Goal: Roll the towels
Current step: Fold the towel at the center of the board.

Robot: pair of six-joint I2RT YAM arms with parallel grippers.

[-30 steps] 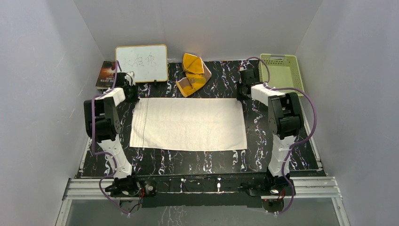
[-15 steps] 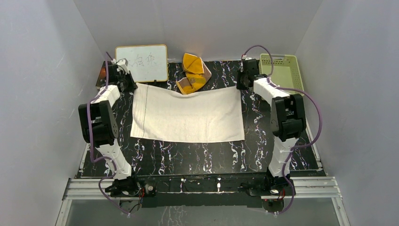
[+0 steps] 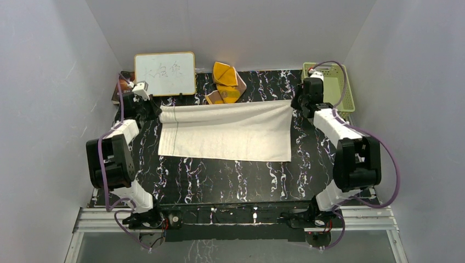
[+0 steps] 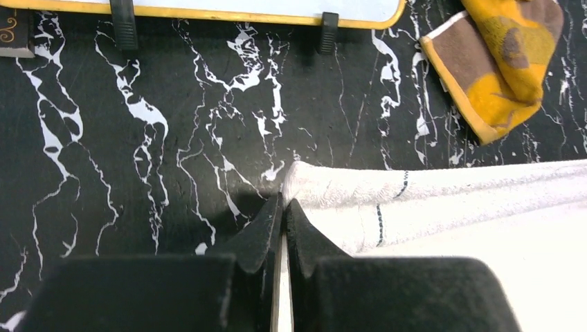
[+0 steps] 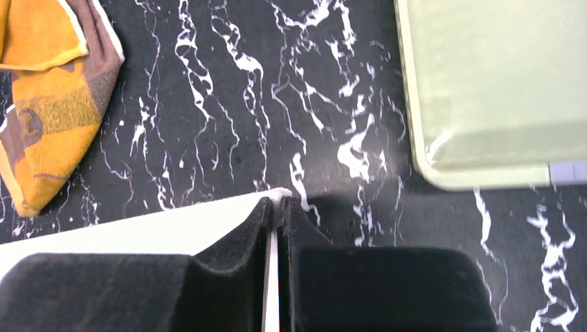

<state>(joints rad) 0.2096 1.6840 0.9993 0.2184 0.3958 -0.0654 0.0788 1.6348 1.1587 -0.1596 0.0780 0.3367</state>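
white towel: spread mid-worktop | left end effector, right end effector: each pinching a far corner | handling: soft, limp, light; hold corners | orange towel: crumpled behind

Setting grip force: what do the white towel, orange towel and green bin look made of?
White towel: soft terry cotton, probably; nubby matte pile, folded edge. Orange towel: woven cloth, matte, crumpled, brown reverse. Green bin: likely moulded plastic; smooth, faint sheen, rounded corner.
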